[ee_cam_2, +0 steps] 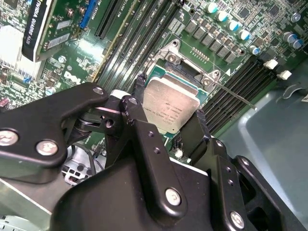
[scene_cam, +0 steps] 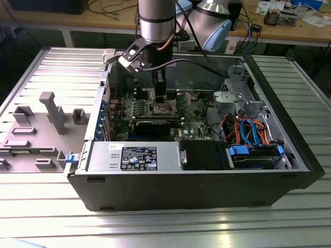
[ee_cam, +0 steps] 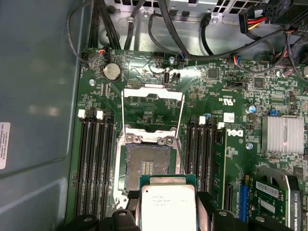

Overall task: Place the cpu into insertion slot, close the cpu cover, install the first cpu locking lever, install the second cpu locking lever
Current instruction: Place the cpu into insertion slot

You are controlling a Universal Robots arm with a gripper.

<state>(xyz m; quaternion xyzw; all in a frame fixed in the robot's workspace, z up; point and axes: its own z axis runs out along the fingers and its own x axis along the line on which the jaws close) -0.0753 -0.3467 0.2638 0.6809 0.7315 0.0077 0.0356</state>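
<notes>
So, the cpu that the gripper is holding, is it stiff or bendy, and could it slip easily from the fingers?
Probably stiff: the cpu looks flat, with a metal lid, though the fingers pinch only its edges. Likely light, being thin. It may slip, since the metal looks smooth; a drop could harm the open insertion slot close by.

A ribbed grey metal table spreads below the gripper; behind it stands a wooden workbench strewn with cables.

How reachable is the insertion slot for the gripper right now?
Probably yes: the gripper holds the cpu close to the insertion slot, and the cpu cover is swung open off it.
</notes>
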